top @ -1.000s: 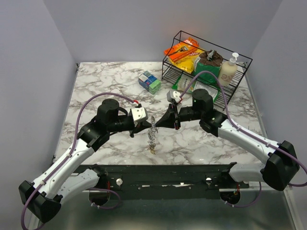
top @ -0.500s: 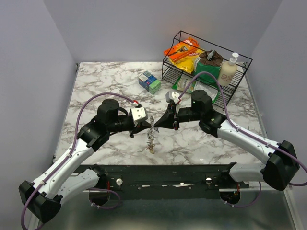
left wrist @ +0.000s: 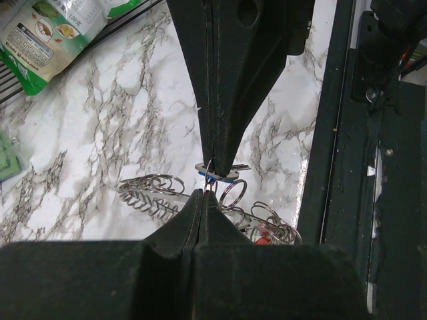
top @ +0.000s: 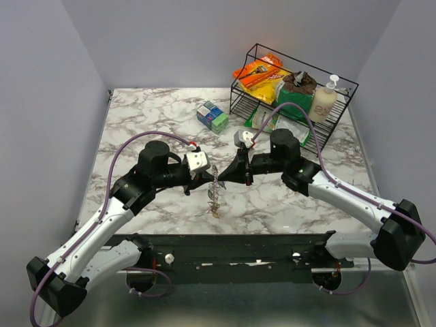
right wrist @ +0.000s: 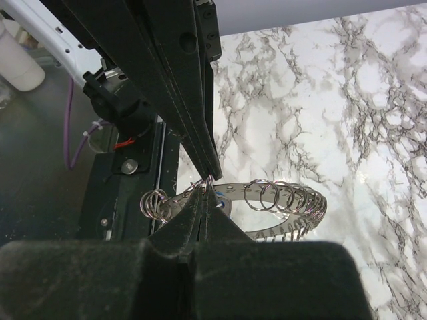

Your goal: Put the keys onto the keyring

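My two grippers meet tip to tip above the middle of the marble table, both shut. The keyring (top: 216, 188), a silvery coiled-wire loop, hangs between them and droops toward the near edge. In the left wrist view my left gripper (left wrist: 203, 195) pinches a thin wire loop of the keyring (left wrist: 152, 193). The right fingers come down from above onto the blue key (left wrist: 217, 175). A red key head (left wrist: 262, 231) peeks out among the coils. In the right wrist view my right gripper (right wrist: 205, 191) is closed at the blue key (right wrist: 219, 202), with the keyring (right wrist: 288, 199) curving off to the right.
A black wire rack (top: 340, 85) at the back right holds snack packets and a soap bottle (top: 325, 97). Small green and blue boxes (top: 212, 116) stand left of it. A green packet (left wrist: 47, 30) lies near the rack. A black rail (top: 231, 246) runs along the near table edge.
The right wrist has shifted slightly to the left toward the left gripper. The keyring still hangs between the two shut grippers.
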Robot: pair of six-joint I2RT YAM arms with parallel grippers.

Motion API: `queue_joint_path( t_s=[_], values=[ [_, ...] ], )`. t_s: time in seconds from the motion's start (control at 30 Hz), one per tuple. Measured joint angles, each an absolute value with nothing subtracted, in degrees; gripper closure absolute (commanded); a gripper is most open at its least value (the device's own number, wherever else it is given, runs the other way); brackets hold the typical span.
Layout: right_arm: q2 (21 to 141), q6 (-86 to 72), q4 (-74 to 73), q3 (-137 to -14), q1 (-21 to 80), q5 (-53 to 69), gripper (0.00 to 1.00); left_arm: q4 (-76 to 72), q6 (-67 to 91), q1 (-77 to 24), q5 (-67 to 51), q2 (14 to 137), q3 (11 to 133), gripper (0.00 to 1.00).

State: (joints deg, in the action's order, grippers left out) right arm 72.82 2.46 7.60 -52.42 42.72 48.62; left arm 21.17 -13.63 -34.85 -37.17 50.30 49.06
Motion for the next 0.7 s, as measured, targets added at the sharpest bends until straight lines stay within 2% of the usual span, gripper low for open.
queue_joint_path(
  t_s=[0.7],
  values=[
    [71.5,2.4,7.4,-51.4,43.5,48.0,0.99,20.8,-13.5,-34.9,-37.0,50.3,49.1,1.0]
  ],
)
